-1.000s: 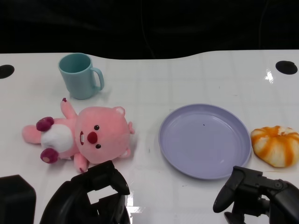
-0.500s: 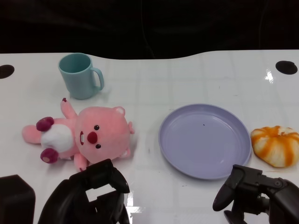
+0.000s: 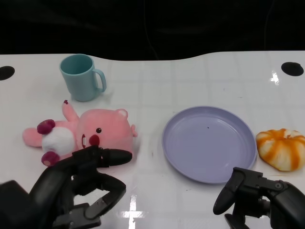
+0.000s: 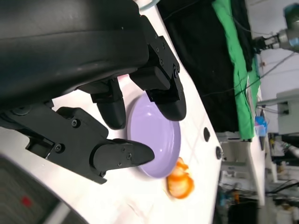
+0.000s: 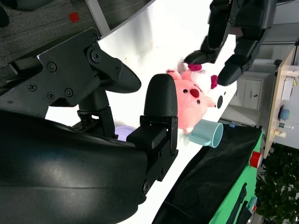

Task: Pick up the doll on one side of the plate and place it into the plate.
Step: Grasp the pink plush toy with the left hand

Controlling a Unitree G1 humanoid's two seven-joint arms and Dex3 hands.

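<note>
The pink doll [image 3: 90, 136] lies on its back on the white table, left of the lilac plate [image 3: 174, 125]. My left hand [image 3: 78, 188] hangs just in front of the doll with its fingers spread; one fingertip [image 3: 121, 156] overlaps the doll's near edge, and nothing is held. In the right wrist view the left hand [image 5: 236, 28] hovers over the doll [image 5: 189, 98], fingertips apart. My right hand [image 3: 252, 200] hovers near the table's front, right of the plate's near rim, fingers apart and empty. The plate [image 4: 161, 135] holds nothing.
A teal mug [image 3: 81, 77] stands behind the doll at the back left. An orange-and-white striped soft toy [image 3: 281, 149] lies right of the plate. Round black holes [image 3: 291, 68] mark the table's far corners, and the far edge borders darkness.
My left hand has moved toward the doll, its fingers spreading wider, one now over the doll's near edge. The right hand has barely shifted. Doll and plate have not moved.
</note>
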